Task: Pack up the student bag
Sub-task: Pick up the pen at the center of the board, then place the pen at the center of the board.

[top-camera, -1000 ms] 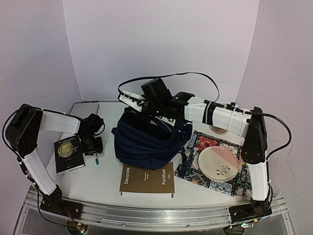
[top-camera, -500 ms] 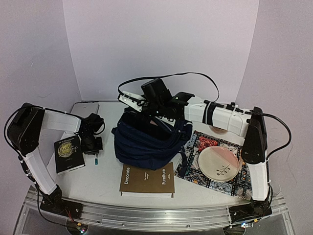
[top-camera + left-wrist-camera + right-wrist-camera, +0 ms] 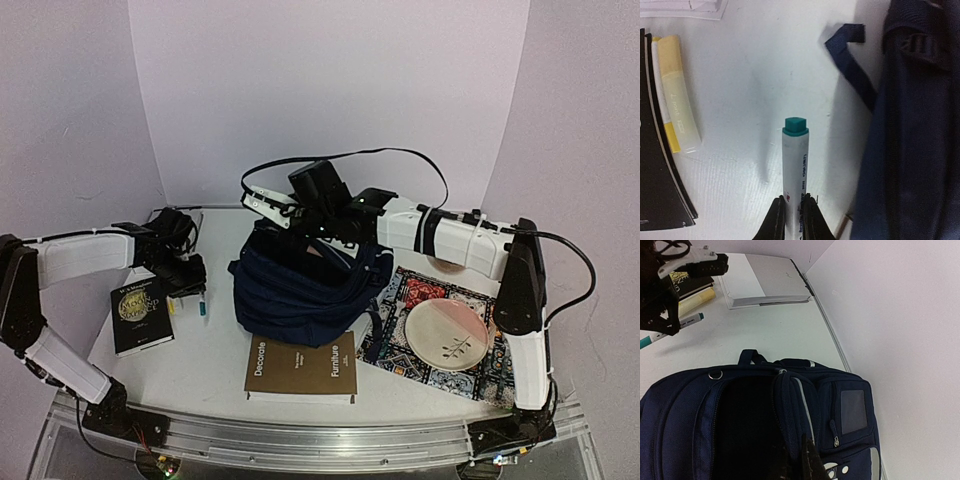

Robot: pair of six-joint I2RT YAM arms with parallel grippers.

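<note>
Well, my left jaws are narrowed onto a marker [image 3: 795, 165], white barrel with a teal cap, pinched near its tail so the capped end sticks out ahead of me. Its shadow falls off to one side on the surface [image 3: 765, 60], so I judge it hangs clear of it. Near it, against the edge of the black book [image 3: 140, 312], lies a yellow highlighter [image 3: 677, 100]. My right jaws are closed tight on the student bag [image 3: 295, 295], at the lip of its main compartment, holding the mouth up and open. From my right wrist I look down into a dark hollow.

The bag sits slumped mid-surface, with the marker to its left and a patterned mat [image 3: 425, 293] bearing a plate [image 3: 447, 335] to its right. A brown book [image 3: 300, 368] lies in front of it, toward my bases. A loose strap [image 3: 850, 70] trails out toward the marker.

It is soft fabric, so it will sag and fold wherever it isn't held, and one pinch props up only part of the mouth. The best hold, I judge, is the stitched rim or the zip edge, where the cloth is doubled and less likely to slip; the smooth panels would only bunch. It should be fairly light, and apt to slide if the marker pushes against its wall instead of dropping through the opening.
</note>
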